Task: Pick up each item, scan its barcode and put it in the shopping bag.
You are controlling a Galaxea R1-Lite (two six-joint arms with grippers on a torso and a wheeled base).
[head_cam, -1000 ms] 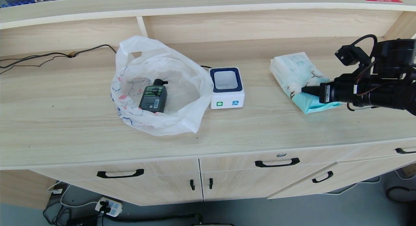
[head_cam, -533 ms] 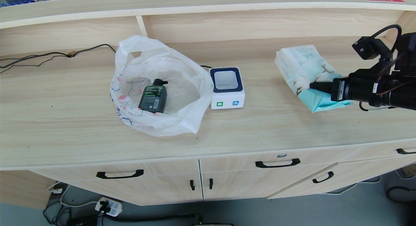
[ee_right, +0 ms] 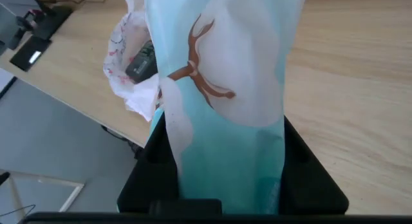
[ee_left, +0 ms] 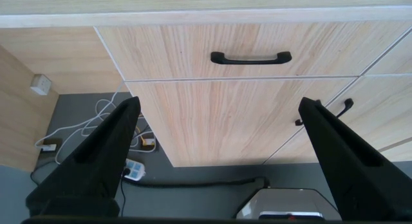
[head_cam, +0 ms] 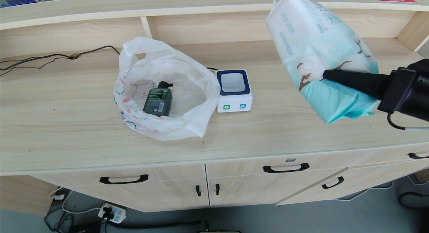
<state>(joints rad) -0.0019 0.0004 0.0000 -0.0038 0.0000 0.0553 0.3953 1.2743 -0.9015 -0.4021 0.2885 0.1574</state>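
Right of the scanner [head_cam: 234, 90] and well above it, off the bench [head_cam: 67, 126], the tissue pack [head_cam: 315, 42] hangs in the right gripper [head_cam: 324, 74]. The jaws are clamped across the pack's lower half (right wrist view: one black jaw on each side of the teal wrapper). The pack is tilted, top end leaning toward the scanner's side. The shopping bag [head_cam: 161, 89] sits on the bench just left of the scanner, mouth open, rim about touching the scanner's side. A dark bottle [head_cam: 158, 100] lies inside the bag. The left gripper [ee_left: 219, 102] is above the bench top's level, facing a drawer handle [ee_left: 251, 57] under the bench, jaws apart, nothing between them.
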